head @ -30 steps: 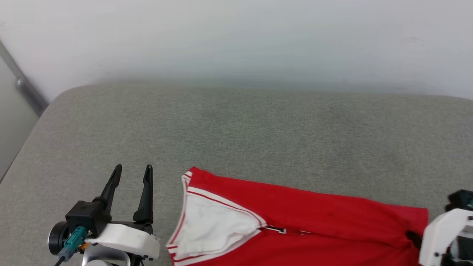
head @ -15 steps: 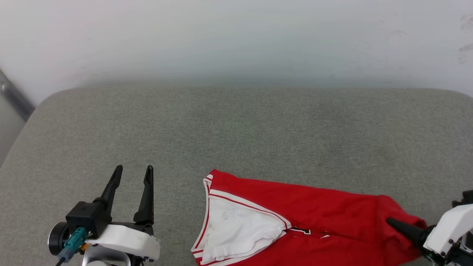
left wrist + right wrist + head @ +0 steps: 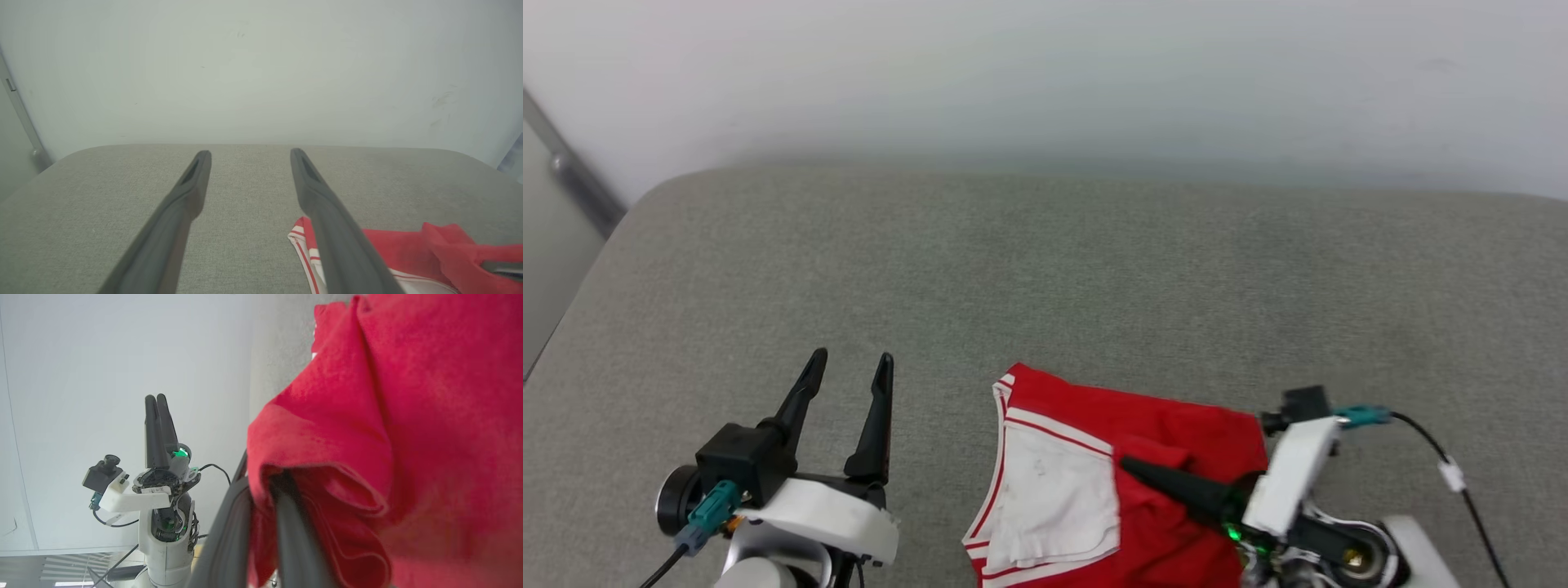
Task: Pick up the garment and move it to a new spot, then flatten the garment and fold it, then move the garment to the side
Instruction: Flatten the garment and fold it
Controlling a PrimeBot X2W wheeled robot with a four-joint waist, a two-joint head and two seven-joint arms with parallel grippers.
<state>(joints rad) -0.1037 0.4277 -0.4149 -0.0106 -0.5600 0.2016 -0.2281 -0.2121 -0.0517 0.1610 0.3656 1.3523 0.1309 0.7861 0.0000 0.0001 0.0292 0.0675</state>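
Note:
The red garment lies at the near middle of the grey cushion, its white sleeve with striped trim facing up on the left. My right gripper points left over it, shut on a fold of red cloth lifted across the shirt body. In the right wrist view the garment drapes over that gripper, its tips buried in the fold. My left gripper stands open beside the garment's left edge, holding nothing. The left wrist view shows the left gripper spread wide, with the garment at lower right.
The grey upholstered surface stretches far back to a white wall. A metal rail runs down the wall at the far left. A black cable loops from my right wrist.
My right gripper has swept left from the frame's right edge, carrying the garment's right end over its body, so the shirt looks far narrower. The head camera shifted slightly; the left gripper stayed open.

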